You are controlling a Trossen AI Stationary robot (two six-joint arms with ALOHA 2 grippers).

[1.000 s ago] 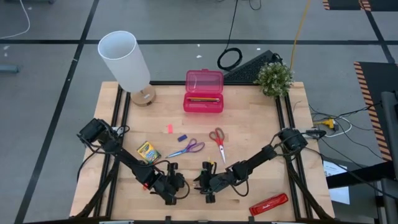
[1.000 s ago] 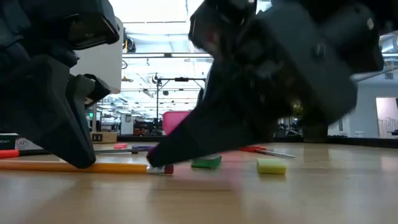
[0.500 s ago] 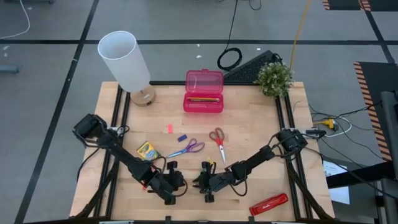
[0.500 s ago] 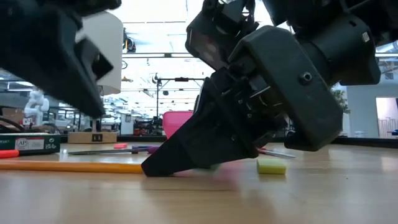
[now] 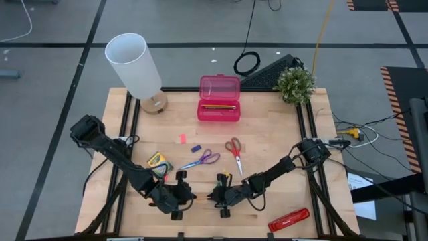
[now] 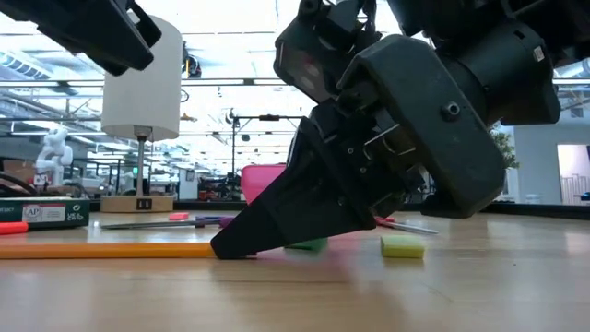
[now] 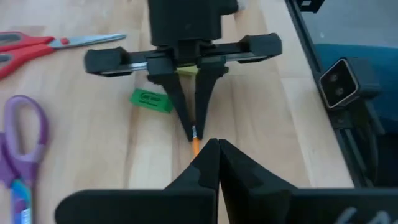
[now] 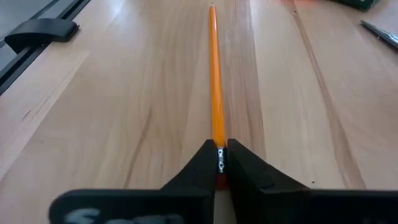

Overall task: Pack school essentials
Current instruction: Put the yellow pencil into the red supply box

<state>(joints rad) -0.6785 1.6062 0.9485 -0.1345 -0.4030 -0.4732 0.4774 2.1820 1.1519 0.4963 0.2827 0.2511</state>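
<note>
Between right pincer (image 8: 219,163) fingertips: orange pencil (image 8: 215,74).

Bright, even overhead light — soft shadows on the worktop (image 5: 267,144); the low view's background windows glare, foreground blurred.

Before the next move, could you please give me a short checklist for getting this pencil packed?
1. Grip: ok. The right gripper is shut on the orange pencil at its eraser end.
2. Pencil lifted: not ok. It lies flat on the table.
3. Left gripper out of the way: ok. It is shut, empty, and hangs well above the pencil.
4. Green piece clear of the right gripper: cannot tell; it lies close beside it.
5. Pink case open: appears ok.
</note>
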